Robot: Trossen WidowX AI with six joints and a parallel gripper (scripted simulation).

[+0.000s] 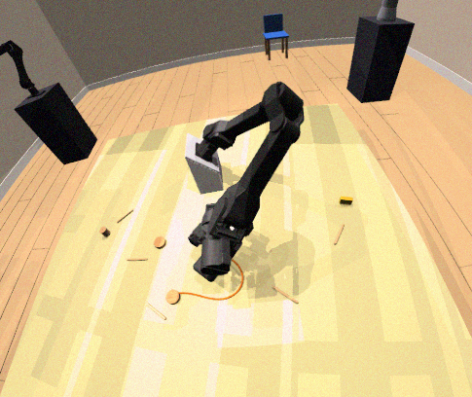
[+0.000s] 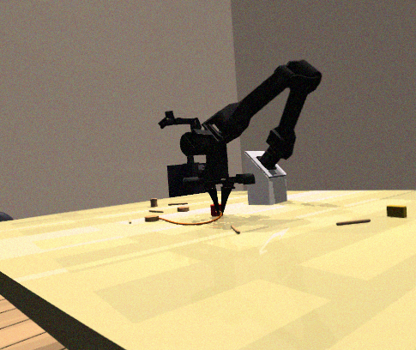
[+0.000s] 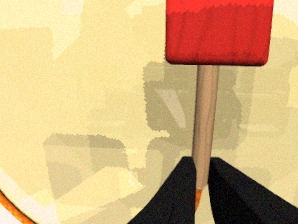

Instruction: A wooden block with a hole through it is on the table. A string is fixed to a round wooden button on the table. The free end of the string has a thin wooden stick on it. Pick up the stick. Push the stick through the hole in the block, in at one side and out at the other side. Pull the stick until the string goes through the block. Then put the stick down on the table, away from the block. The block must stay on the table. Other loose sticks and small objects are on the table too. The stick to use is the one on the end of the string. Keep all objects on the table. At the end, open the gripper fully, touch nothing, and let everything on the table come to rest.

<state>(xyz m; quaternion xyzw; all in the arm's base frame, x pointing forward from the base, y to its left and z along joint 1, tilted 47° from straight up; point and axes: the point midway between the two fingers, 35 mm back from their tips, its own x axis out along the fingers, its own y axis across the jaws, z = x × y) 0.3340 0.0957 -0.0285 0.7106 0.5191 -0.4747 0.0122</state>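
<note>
My gripper [image 2: 220, 212] [image 3: 199, 166] is shut on the wooden stick [image 3: 205, 110] near its string end, low over the table. The red block [image 2: 214, 209] [image 3: 218, 35] is on the table ahead of the fingertips; the arm hides it in the top view. In the wrist view the stick's far part disappears at the block's near edge; the hole is not visible, so I cannot tell whether the tip is inside it. The orange string [image 1: 242, 279] [image 2: 193, 224] [image 3: 198, 198] curves from the stick's end to the round wooden button [image 1: 172, 297] [image 2: 152, 219].
Loose sticks lie at the right [image 1: 339, 234] [image 2: 353, 222], near the gripper [image 1: 285, 295] [image 2: 235, 230] and at the left [image 1: 137, 260]. Another button [image 1: 160, 242] [image 2: 183, 209], a small cylinder [image 1: 105, 232] [image 2: 153, 202] and a yellow block [image 1: 345, 199] [image 2: 396, 211] are also on the table.
</note>
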